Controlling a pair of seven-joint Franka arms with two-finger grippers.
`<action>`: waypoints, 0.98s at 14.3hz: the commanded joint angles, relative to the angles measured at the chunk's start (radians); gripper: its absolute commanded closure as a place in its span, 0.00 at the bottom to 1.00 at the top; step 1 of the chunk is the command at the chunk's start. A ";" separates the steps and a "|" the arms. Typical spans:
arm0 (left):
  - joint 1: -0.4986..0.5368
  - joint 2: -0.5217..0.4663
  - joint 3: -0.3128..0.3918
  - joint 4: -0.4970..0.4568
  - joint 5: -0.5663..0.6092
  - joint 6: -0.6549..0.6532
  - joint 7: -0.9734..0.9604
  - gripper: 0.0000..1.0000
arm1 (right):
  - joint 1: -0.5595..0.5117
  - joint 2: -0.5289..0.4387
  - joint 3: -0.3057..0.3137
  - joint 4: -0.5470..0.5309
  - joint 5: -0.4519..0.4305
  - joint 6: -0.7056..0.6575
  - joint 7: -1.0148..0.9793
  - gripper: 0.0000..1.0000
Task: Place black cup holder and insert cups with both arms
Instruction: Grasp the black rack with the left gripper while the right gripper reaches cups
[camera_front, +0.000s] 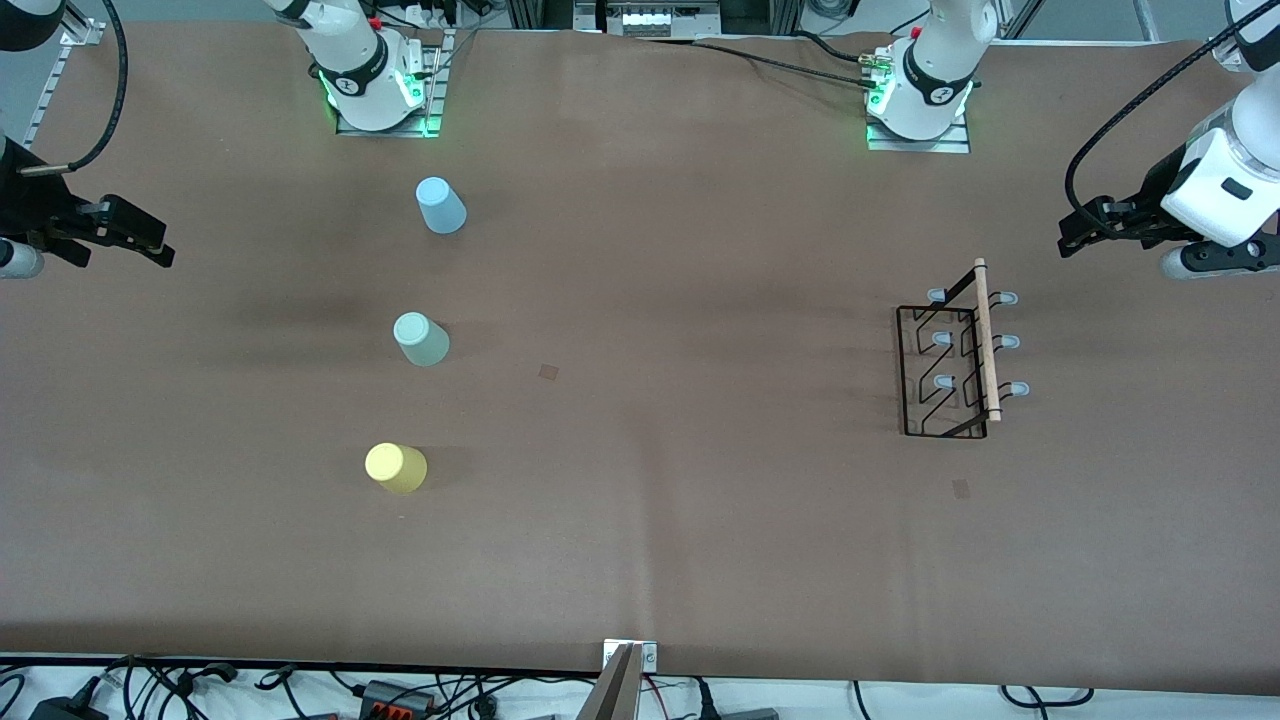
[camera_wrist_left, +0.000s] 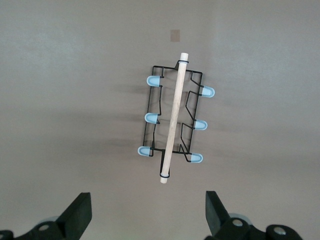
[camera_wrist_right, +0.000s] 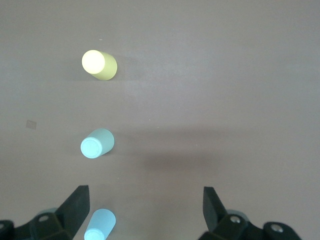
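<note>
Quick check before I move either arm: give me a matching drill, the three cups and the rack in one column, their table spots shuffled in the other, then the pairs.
Things:
1. light blue cup
2. mint green cup
3. yellow cup
4. black cup holder

Places:
A. nearest of the cups to the front camera
B. toward the left arm's end of the table
C. middle of the cup row
D. cup closest to the right arm's base

Pairs: 1-D, 2-C, 3-A, 4-B

No readable text, label, brand, number or sign shows on anything in these views.
</note>
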 joint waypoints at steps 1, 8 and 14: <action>-0.001 0.012 0.002 0.020 0.010 -0.007 -0.004 0.00 | -0.003 -0.027 0.007 -0.019 -0.002 -0.007 0.005 0.00; -0.001 0.013 0.002 0.020 0.010 -0.005 -0.002 0.00 | -0.003 -0.021 0.007 -0.019 -0.002 0.001 0.005 0.00; -0.001 0.025 0.002 0.020 0.012 0.004 0.013 0.00 | -0.003 -0.018 0.007 -0.019 -0.002 0.002 0.005 0.00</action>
